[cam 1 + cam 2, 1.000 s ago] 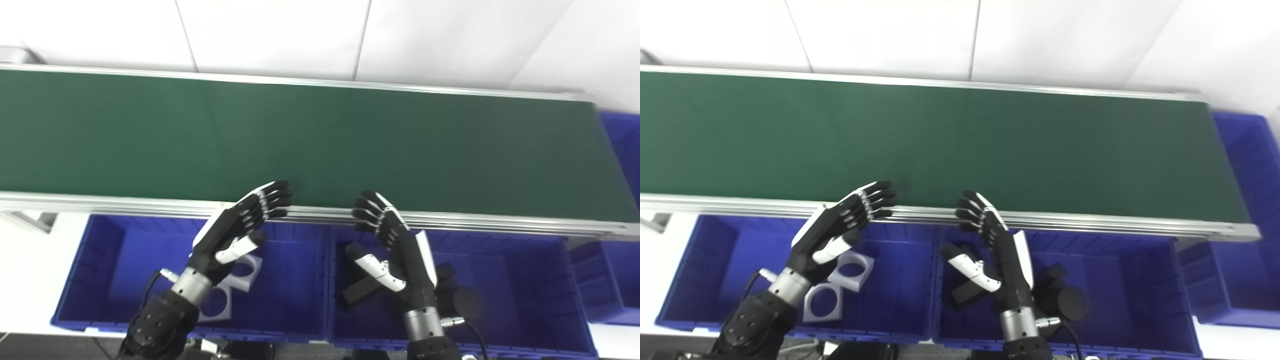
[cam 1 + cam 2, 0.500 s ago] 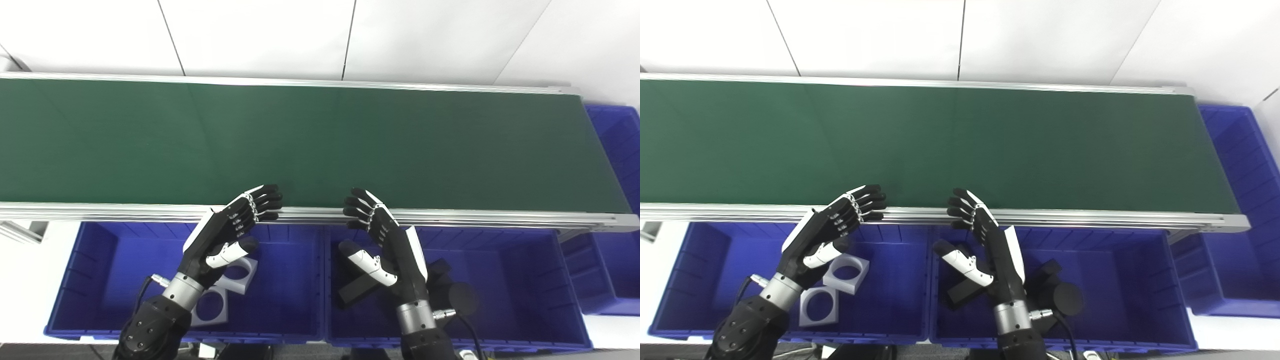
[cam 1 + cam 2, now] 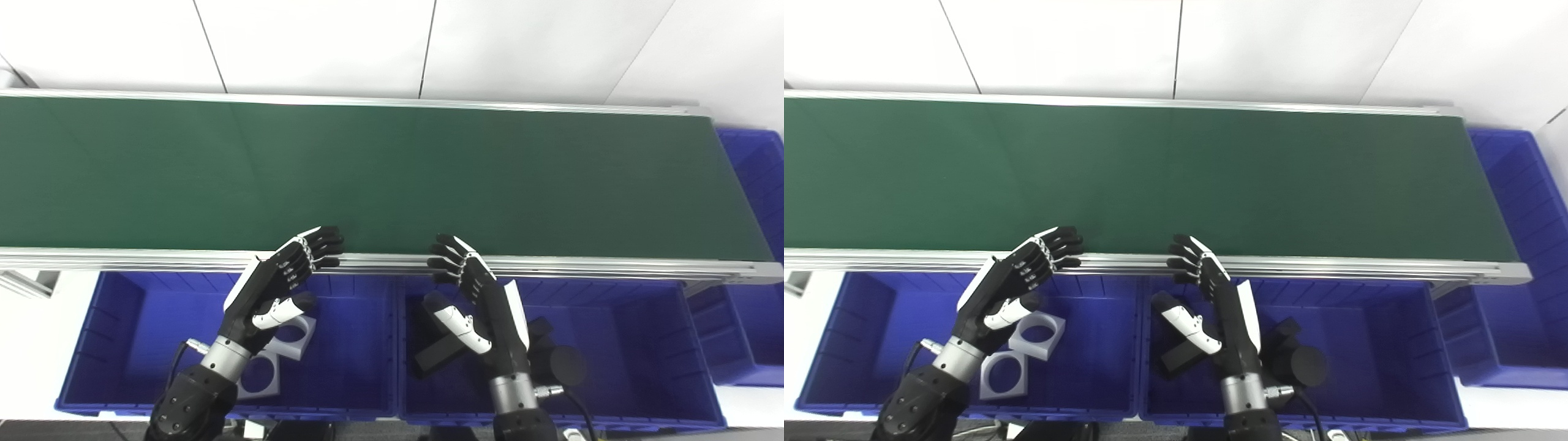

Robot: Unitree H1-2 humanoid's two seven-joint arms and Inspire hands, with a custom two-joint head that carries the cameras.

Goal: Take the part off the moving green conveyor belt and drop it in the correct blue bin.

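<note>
Since half a second ago my right hand point(image 3: 484, 300) has slid a touch toward 3 o'clock along the rail, while my left hand point(image 3: 278, 285) stays put; both hold nothing, fingers slightly curled, fingertips at the near edge of the green conveyor belt point(image 3: 392, 177). No part shows anywhere on the belt, so I cannot yet say which hand lies nearer. White square rings point(image 3: 275, 349) sit in the left blue bin point(image 3: 122, 343) at 6 o'clock of my left hand, and black parts point(image 3: 551, 361) in the right blue bin point(image 3: 661, 355).
</note>
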